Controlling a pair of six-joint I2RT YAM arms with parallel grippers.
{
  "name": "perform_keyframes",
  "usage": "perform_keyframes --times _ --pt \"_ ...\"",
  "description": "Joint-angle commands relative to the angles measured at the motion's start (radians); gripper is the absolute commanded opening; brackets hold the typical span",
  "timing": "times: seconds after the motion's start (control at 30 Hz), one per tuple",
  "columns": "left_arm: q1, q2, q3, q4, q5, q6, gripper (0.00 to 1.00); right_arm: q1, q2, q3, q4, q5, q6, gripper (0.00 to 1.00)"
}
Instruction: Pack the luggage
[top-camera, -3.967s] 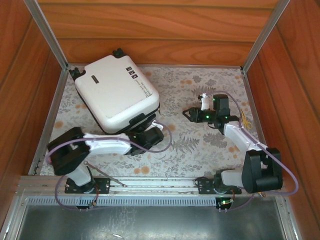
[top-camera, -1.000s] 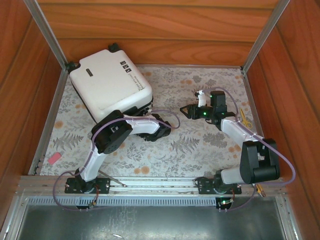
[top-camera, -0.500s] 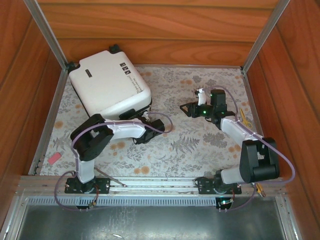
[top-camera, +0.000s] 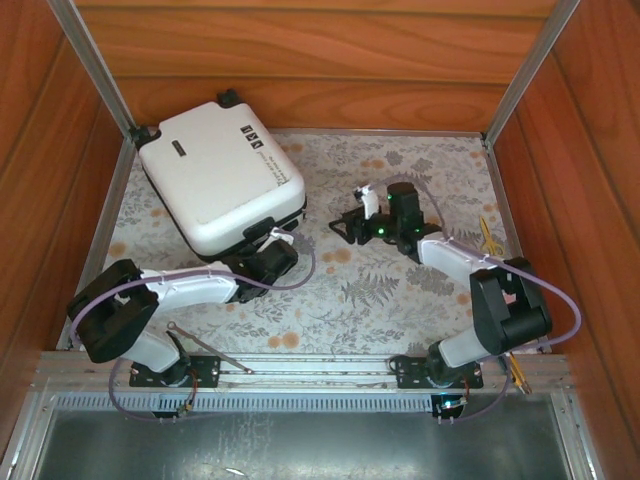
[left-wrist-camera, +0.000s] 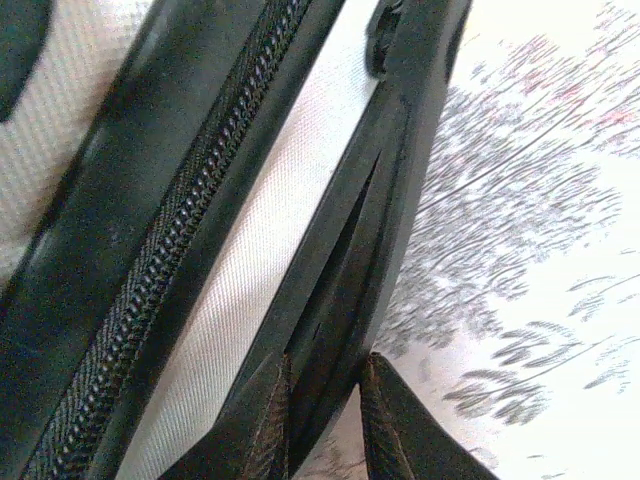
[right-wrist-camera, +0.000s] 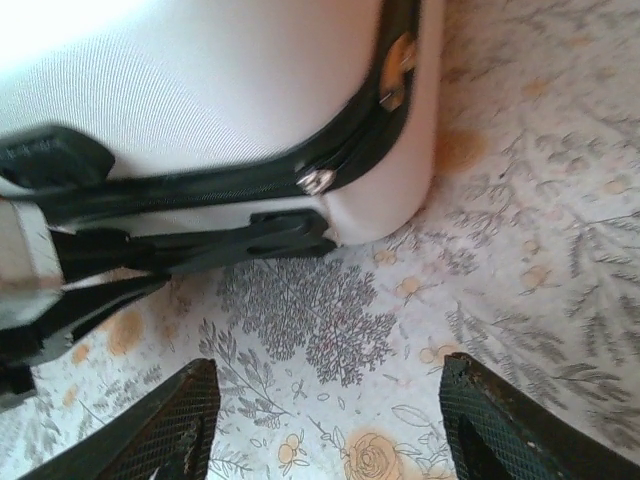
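The luggage (top-camera: 215, 175), a white hard-shell suitcase with black trim, lies closed and flat at the back left of the table. My left gripper (top-camera: 272, 250) is at its near right edge. In the left wrist view its jaws (left-wrist-camera: 322, 365) are closed on a black strap-like strip (left-wrist-camera: 345, 260) running along the luggage's side (left-wrist-camera: 250, 270), beside the zip (left-wrist-camera: 170, 250). My right gripper (top-camera: 343, 225) hovers right of the luggage. In the right wrist view it (right-wrist-camera: 330, 375) stands open over bare cloth, facing the luggage's rounded corner (right-wrist-camera: 200, 80) and a silver zip pull (right-wrist-camera: 318, 180).
A floral cloth (top-camera: 400, 290) covers the table. Wooden walls and two metal posts (top-camera: 100, 80) enclose it on three sides. A small yellow item (top-camera: 487, 235) lies at the right edge. A thin metal rod (top-camera: 205, 340) lies by the left arm's base.
The luggage was pushed into the back-left corner. Since then the left arm has folded down and leftward, its jaws narrowing at the luggage's edge. The right gripper has moved left toward the luggage.
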Motion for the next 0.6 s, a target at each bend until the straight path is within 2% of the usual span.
perform_keyframes --times 0.0,0.2,0.37,0.57 --pt "-0.028 0.074 -0.049 0.081 0.407 -0.014 0.0 0.045 0.034 -0.034 0.092 0.089 -0.047 0.64" --pt "-0.022 0.117 -0.038 0.08 0.394 -0.014 0.0 0.063 0.135 -0.012 0.193 0.106 -0.051 0.64" --pt "-0.022 0.096 -0.042 0.042 0.381 -0.027 0.0 0.058 0.249 0.04 0.237 0.105 -0.06 0.66" --pt "-0.022 0.015 -0.073 -0.005 0.379 -0.047 0.0 0.055 0.255 0.032 0.262 0.14 -0.082 0.7"
